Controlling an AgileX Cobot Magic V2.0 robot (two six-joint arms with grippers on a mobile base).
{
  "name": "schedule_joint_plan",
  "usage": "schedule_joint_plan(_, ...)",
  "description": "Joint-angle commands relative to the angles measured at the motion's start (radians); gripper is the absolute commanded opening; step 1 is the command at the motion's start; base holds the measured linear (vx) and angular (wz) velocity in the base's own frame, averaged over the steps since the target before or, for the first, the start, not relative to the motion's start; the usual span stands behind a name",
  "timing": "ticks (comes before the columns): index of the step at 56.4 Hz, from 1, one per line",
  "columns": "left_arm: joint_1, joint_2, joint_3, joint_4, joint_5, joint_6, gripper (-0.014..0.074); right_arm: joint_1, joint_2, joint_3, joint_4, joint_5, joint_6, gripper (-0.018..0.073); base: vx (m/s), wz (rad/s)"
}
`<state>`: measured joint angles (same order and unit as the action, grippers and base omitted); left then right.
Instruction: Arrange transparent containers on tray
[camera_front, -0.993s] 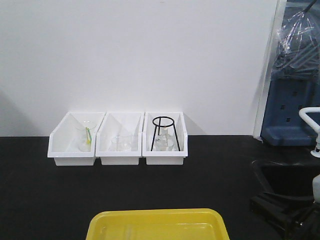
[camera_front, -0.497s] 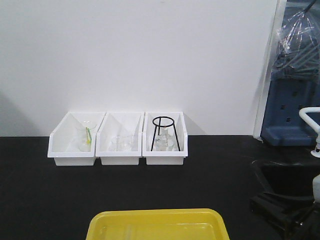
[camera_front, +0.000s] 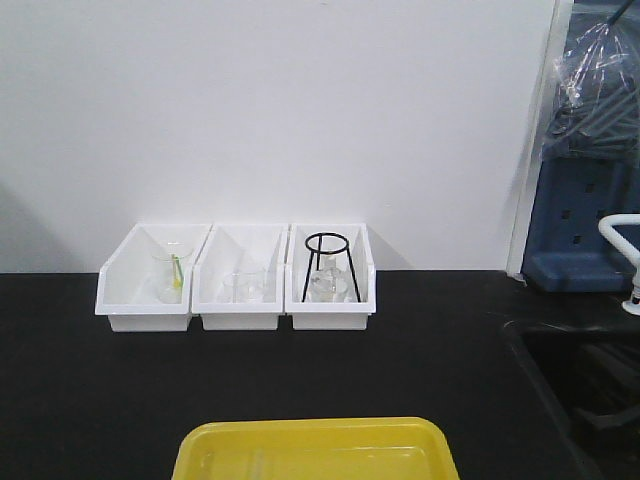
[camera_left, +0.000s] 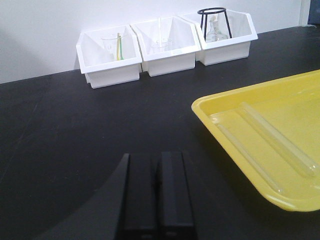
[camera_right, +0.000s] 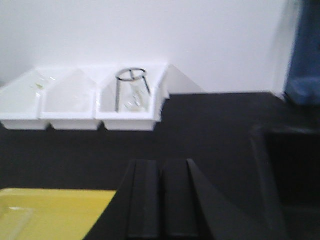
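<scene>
Tubes (camera_left: 272, 137) in tray (camera_left: 240, 98), right of left end effector (camera_left: 156, 192).

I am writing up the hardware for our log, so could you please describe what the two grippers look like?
Both look alike: the left gripper and right gripper each show two flat, matte black rectangular fingers on a black body curving outward. No cables or markings are visible.

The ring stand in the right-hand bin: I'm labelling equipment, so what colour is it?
Black. The ring stand shows best in the left wrist view.
</scene>
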<state>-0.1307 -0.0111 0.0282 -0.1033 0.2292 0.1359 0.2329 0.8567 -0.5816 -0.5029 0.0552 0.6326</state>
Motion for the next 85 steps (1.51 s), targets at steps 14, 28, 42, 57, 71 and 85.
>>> schedule_joint_plan(14,0.003,-0.023,0.036,-0.011,-0.077,-0.001,-0.0008,-0.004,-0.355,0.227,0.542,0.048,-0.688,-0.0013,0.0,0.0)
schedule_joint_plan(28,0.003,-0.023,0.036,-0.011,-0.077,-0.001,-0.0008,-0.013,-0.643,0.588,0.593,-0.163,-0.685,-0.0013,0.0,0.0)
schedule_joint_plan(42,0.003,-0.023,0.036,-0.011,-0.077,-0.001,-0.0008,-0.213,-0.78,0.621,0.581,-0.055,-0.689,-0.0013,0.0,0.0)
schedule_joint_plan(57,0.003,-0.023,0.036,-0.011,-0.077,-0.001,-0.0008,-0.332,-0.876,0.622,0.57,0.084,-0.685,-0.0013,0.0,0.0)
schedule_joint_plan(71,0.003,-0.023,0.036,-0.011,-0.077,-0.001,-0.0008,-0.332,-0.875,0.621,0.574,0.091,-0.685,-0.0013,0.0,0.0)
schedule_joint_plan(85,0.003,-0.023,0.036,-0.011,-0.077,-0.001,-0.0008,-0.332,-0.875,0.621,0.574,0.091,-0.685,-0.0013,0.0,0.0)
